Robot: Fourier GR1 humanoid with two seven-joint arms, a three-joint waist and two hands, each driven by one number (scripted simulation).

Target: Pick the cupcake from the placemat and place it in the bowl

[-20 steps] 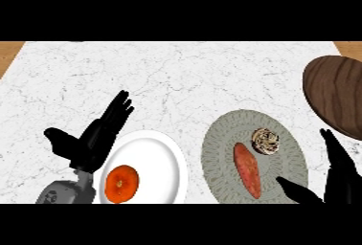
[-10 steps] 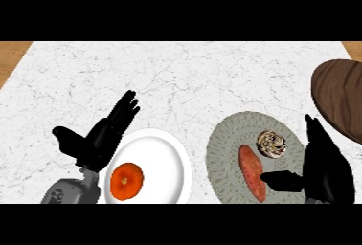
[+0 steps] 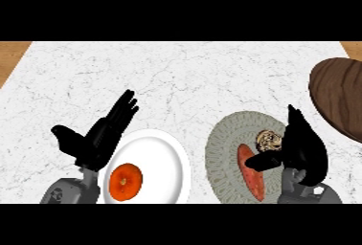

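Cupcake (image 3: pixel 268 139) sits on the placemat (image 3: pixel 225 158) touching the right hand (image 3: pixel 305 149), whose fingers (image 3: pixel 294 120) are straight and unclosed.

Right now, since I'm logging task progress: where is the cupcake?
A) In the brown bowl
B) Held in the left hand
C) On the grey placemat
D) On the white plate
C: the cupcake sits on the grey placemat, with the open right hand just beside it and the brown bowl off to the right.
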